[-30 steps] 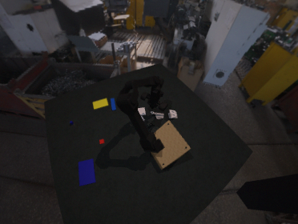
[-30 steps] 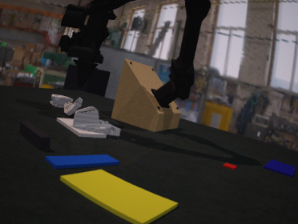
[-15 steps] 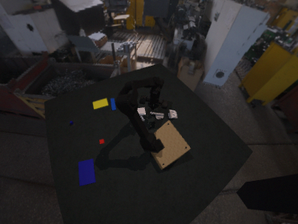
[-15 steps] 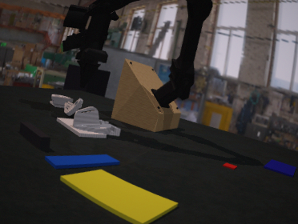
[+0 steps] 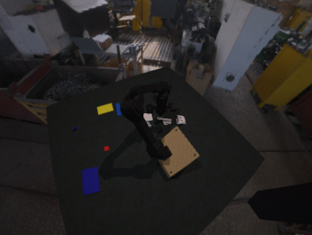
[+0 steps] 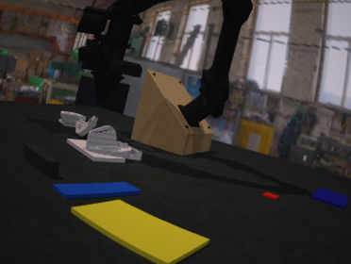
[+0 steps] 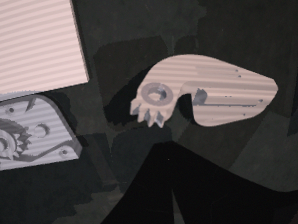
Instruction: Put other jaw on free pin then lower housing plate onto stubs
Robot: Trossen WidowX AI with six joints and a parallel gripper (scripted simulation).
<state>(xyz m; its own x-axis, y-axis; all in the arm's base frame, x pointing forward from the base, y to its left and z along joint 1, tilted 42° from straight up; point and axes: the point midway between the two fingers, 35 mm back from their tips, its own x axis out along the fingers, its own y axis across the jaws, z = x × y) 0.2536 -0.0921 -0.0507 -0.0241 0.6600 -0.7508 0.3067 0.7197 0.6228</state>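
Observation:
My gripper [image 6: 105, 100] [image 7: 164, 151] is shut and empty, pointing down above the parts. In the wrist view a pale loose jaw [image 7: 215, 82] lies just beyond the fingertips, its ring and gear teeth at its left end. The housing base [image 7: 66, 145] shows at the left edge, with a toothed gear [image 7: 11, 140] on it, cut off by the frame. A pale flat plate [image 7: 37, 45] is at the upper left, beside the base. In the exterior view several pale parts stand or lie close together below the gripper; which is which is hard to tell. The pins are not clear.
A wooden sloped block [image 5: 181, 151] [image 6: 165, 120] stands by the arm's base. A yellow plate [image 5: 105, 108] [image 6: 137, 228], a blue plate [image 5: 118, 109] [image 6: 96, 189], a dark bar [image 6: 41, 161], a red square [image 5: 106, 148] [image 6: 271, 195] and a dark blue plate [image 5: 91, 180] [image 6: 330, 197] lie around.

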